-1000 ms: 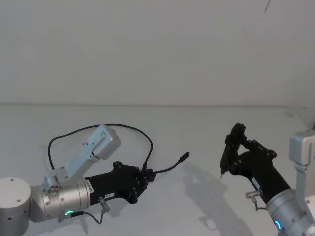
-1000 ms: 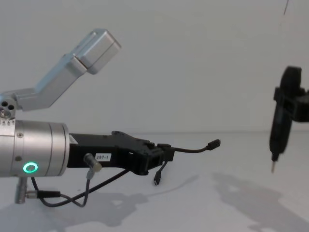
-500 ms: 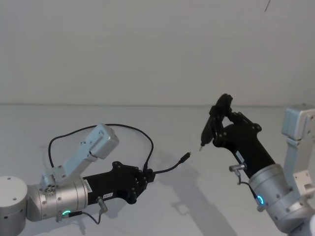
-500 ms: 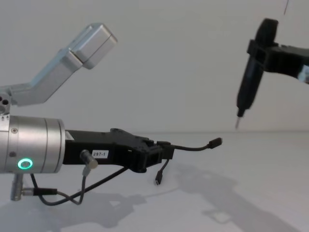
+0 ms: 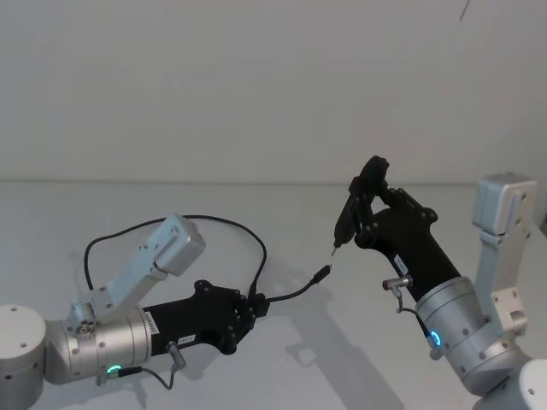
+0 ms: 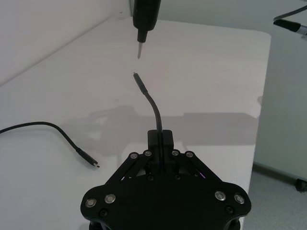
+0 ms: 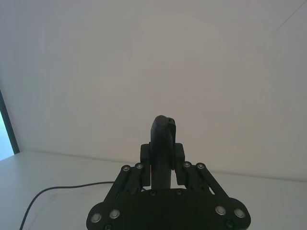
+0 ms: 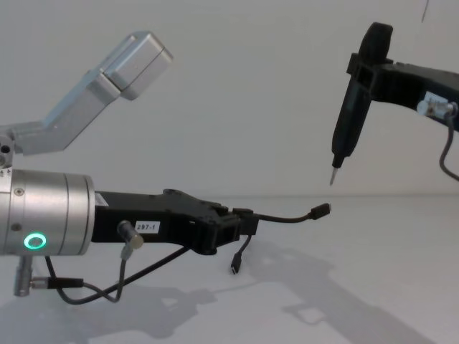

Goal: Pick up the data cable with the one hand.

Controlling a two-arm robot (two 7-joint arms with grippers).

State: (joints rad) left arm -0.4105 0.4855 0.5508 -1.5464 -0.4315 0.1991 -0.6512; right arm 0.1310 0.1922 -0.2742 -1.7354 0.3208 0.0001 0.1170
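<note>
Two black plastic two-jaw grippers work over the pale grey tabletop (image 5: 256, 205). The left gripper (image 5: 254, 306), on a silver cylindrical wrist with a green glowing ring, sits at about 7 o'clock in the head view; its jaws are drawn in tight on the long, thin black data cable (image 5: 286, 295), pinching it a short way back from one end. From the grip a short stub rises toward 2 o'clock and ends in a small black connector plug (image 5: 320, 272) held off the table. The chest view shows this from the side: the left gripper (image 8: 240, 224) holds the stub level, the plug (image 8: 320, 211) in the air at 3 o'clock from the jaws, and the second plug (image 8: 234, 269) hangs just below the grip. The left wrist view adds what the others hide: that second plug (image 6: 90, 161) lies close to the table at the end of a curve of cable (image 6: 43, 125). In the head view the rest of the cable loops back behind the left arm toward 10 o'clock. The right gripper (image 5: 366, 218), at about 3 o'clock, is clamped on a black pen-shaped tool (image 5: 352, 211) with a thin metal tip (image 5: 334, 247). The tip points down just above the raised plug without touching it, a gap plain in the left wrist view between tip (image 6: 138, 51) and plug (image 6: 138, 80). The right wrist view shows the right gripper (image 7: 161, 163) closed round the tool's body.
</note>
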